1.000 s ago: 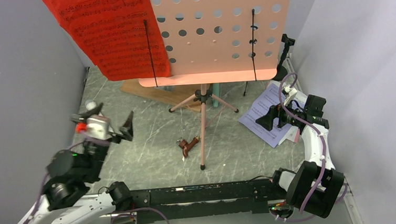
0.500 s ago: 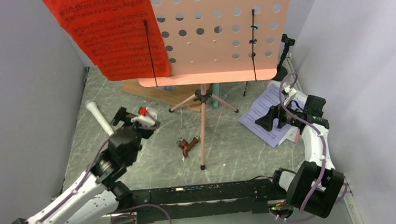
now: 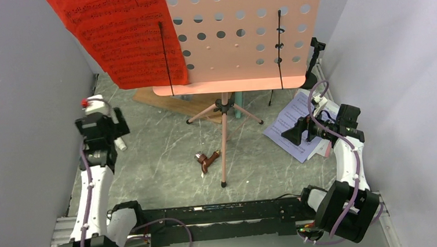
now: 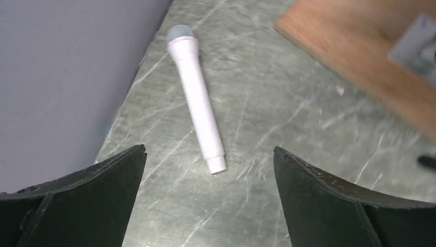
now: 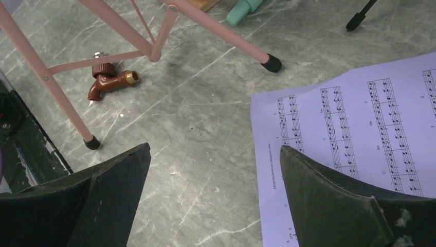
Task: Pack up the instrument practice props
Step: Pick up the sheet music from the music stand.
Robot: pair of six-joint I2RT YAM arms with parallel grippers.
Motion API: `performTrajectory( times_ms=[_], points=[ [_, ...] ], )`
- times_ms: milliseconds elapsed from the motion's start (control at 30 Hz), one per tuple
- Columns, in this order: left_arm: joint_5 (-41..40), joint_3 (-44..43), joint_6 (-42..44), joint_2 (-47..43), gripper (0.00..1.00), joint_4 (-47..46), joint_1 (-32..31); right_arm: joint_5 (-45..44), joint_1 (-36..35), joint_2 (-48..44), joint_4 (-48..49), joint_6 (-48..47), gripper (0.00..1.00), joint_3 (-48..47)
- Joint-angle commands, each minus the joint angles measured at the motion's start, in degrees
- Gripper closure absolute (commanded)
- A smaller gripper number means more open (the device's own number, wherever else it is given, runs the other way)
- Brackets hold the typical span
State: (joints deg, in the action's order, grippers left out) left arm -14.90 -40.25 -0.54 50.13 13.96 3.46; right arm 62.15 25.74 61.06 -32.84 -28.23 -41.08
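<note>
The white microphone (image 4: 198,98) lies loose on the tabletop (image 4: 288,128) by the left wall (image 4: 61,77), under the left hand (image 4: 208,154), which is spread wide and empty; a pinch near its tail could roll it against the wall. A careless sweep could tip the thin-legged pink music stand (image 3: 245,34) holding the red sheet (image 3: 123,37), and the right hand (image 5: 215,149), likewise spread and empty, may crumple the flat light purple page at whose edge it hovers. No open box or bag shows, so nothing is packed.
</note>
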Motion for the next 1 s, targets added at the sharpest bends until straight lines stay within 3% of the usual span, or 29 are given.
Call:
performTrajectory(
  times_ms=[0,133,333,700,800,967],
  points=[
    [11.12,-5.90,-19.65,0.65,0.00,4.12,12.00,2.73,0.04,-0.41,-2.16,-2.97,0.01,-2.82],
    [17.14,-6.94,-35.43,-0.44,0.01,6.35,21.63,2.97,0.10,-0.51,-2.27,-3.07,0.01,-2.78],
    [24.13,-9.50,-55.10,-3.54,0.01,1.37,26.67,3.55,0.03,0.31,-3.21,-3.72,0.01,-3.12],
    [33.18,-25.52,-56.84,-3.55,0.01,-6.27,26.95,3.67,-0.09,1.34,-4.01,-4.41,0.01,-3.47],
    [37.30,-25.46,-61.31,-3.54,0.00,-15.54,26.95,3.57,-0.09,1.75,-4.69,-5.02,0.01,-3.73],
    [41.43,-16.24,-74.91,-3.40,0.01,-47.34,27.07,3.43,-0.23,1.85,-5.08,-5.54,0.01,-3.92]
  ],
)
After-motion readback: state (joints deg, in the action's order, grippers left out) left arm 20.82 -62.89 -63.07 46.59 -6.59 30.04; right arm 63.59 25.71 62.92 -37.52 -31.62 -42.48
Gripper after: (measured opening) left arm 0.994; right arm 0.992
